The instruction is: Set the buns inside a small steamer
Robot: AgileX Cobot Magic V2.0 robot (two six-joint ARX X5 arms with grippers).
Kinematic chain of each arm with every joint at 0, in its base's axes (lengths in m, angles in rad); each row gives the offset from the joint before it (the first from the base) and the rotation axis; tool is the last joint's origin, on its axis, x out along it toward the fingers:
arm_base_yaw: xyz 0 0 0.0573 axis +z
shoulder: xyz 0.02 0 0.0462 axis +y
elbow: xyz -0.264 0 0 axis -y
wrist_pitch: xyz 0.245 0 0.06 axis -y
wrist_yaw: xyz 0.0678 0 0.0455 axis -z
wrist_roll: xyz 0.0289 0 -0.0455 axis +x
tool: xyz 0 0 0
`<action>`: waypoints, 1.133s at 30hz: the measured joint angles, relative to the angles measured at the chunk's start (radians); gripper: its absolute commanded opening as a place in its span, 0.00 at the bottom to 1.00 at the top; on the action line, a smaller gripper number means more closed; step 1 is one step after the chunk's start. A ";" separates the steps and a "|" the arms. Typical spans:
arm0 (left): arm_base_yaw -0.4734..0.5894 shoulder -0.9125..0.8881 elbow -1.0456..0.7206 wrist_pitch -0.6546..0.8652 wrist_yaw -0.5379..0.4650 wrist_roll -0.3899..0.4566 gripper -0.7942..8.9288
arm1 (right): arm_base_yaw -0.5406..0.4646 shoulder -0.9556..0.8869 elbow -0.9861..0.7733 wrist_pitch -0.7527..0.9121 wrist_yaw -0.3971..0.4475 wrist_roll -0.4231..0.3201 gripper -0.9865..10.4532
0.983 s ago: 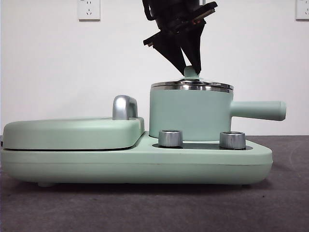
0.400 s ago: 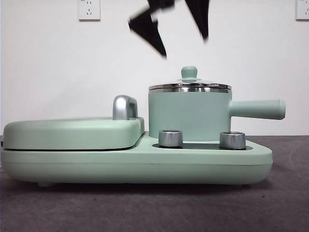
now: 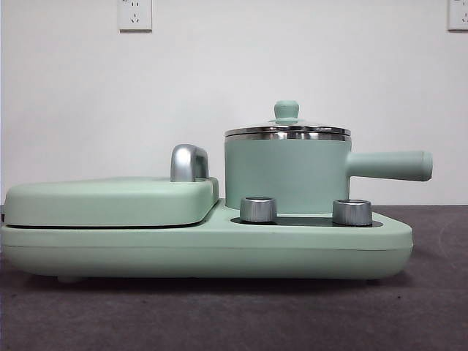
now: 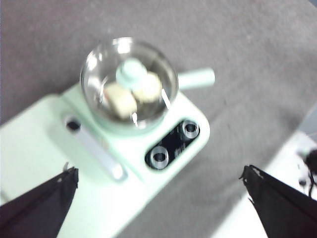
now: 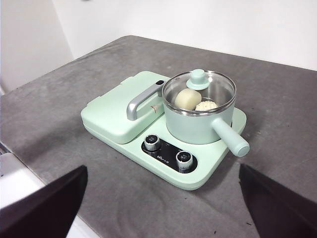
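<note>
The small steamer [image 3: 289, 172] stands on the right half of the mint-green appliance, handle pointing right, with its glass lid [image 3: 287, 130] on. Through the lid in the right wrist view I see both buns inside the steamer [image 5: 195, 124]: the smooth cream one [image 5: 187, 98] and the ridged white one [image 5: 206, 106]. They also show, blurred, in the left wrist view [image 4: 120, 100] [image 4: 147, 87]. My left gripper [image 4: 159, 172] is open and empty, high above the steamer [image 4: 130, 82]. My right gripper [image 5: 162, 171] is open and empty, well back from the appliance. Neither gripper shows in the front view.
The flat lidded griddle [image 3: 110, 201] with a chrome handle [image 3: 189, 162] fills the appliance's left half. Two steel knobs [image 3: 258, 208] [image 3: 352, 211] sit in front of the steamer. The appliance stands on a grey table [image 5: 64, 99] before a white wall.
The gripper that was shut on the lid's knob let go, opened, and rose up out of the front view. The lid stays on the steamer.
</note>
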 measured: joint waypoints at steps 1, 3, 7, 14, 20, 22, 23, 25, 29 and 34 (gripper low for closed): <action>0.000 -0.051 -0.055 0.000 0.000 0.000 0.76 | 0.000 0.000 0.000 0.002 0.000 0.000 0.50; 0.000 -0.148 -0.163 0.000 0.000 0.000 0.76 | 0.000 0.000 -0.004 0.014 -0.001 0.000 0.50; 0.000 -0.341 -0.412 0.006 0.000 -0.009 0.76 | 0.000 0.000 -0.032 0.052 -0.032 -0.001 0.50; 0.000 -0.696 -0.889 0.355 0.000 -0.119 0.76 | 0.000 0.000 -0.127 0.106 -0.082 -0.001 0.50; 0.000 -0.931 -1.167 0.550 -0.002 -0.216 0.27 | 0.000 0.001 -0.170 0.120 -0.082 0.000 0.25; 0.000 -0.962 -1.220 0.550 -0.005 -0.238 0.12 | 0.000 0.001 -0.170 0.122 -0.082 -0.002 0.11; 0.000 -0.970 -1.238 0.547 -0.006 -0.245 0.11 | 0.000 0.001 -0.170 0.124 -0.082 -0.005 0.10; 0.000 -0.975 -1.251 0.539 -0.008 -0.254 0.10 | 0.000 0.001 -0.170 0.127 -0.078 -0.013 0.10; 0.000 -0.977 -1.251 0.547 -0.008 -0.263 0.10 | 0.000 0.001 -0.170 0.127 -0.078 -0.013 0.10; 0.000 -0.979 -1.250 0.547 -0.008 -0.266 0.10 | 0.000 0.001 -0.170 0.127 -0.078 -0.013 0.10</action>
